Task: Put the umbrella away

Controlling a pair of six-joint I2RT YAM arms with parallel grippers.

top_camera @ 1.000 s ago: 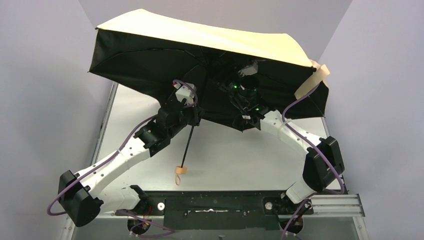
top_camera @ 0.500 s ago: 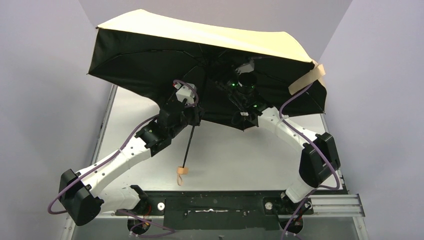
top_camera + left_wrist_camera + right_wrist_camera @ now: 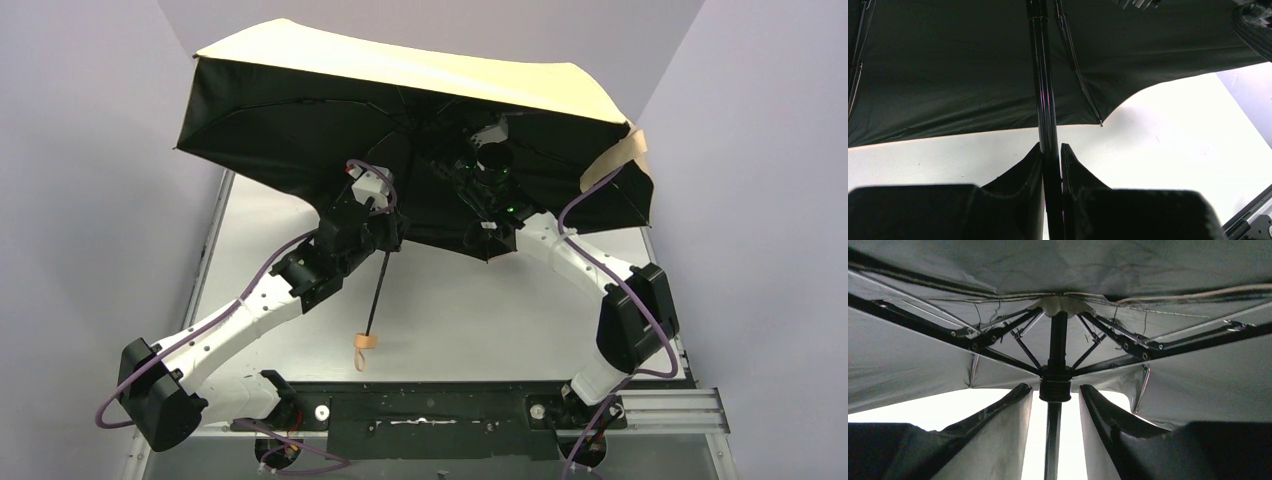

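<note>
1. One umbrella [image 3: 400,80] stands open above the table [image 3: 450,310]; left claw [image 3: 1051,146] clamps its shaft [image 3: 1042,75].
2. Right claw [image 3: 1055,388] straddles the runner [image 3: 1055,382] higher up that shaft, jaws apart.
3. Judged step: collapsing; next, grip runner, pull down.

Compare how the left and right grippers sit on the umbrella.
The left gripper is shut on the black shaft of the umbrella, below the canopy; the right gripper is up under the canopy at the runner. The left one's fingers press the shaft; the right one's stand open, a gap showing on each side of the runner. Both straddle the same shaft.
</note>
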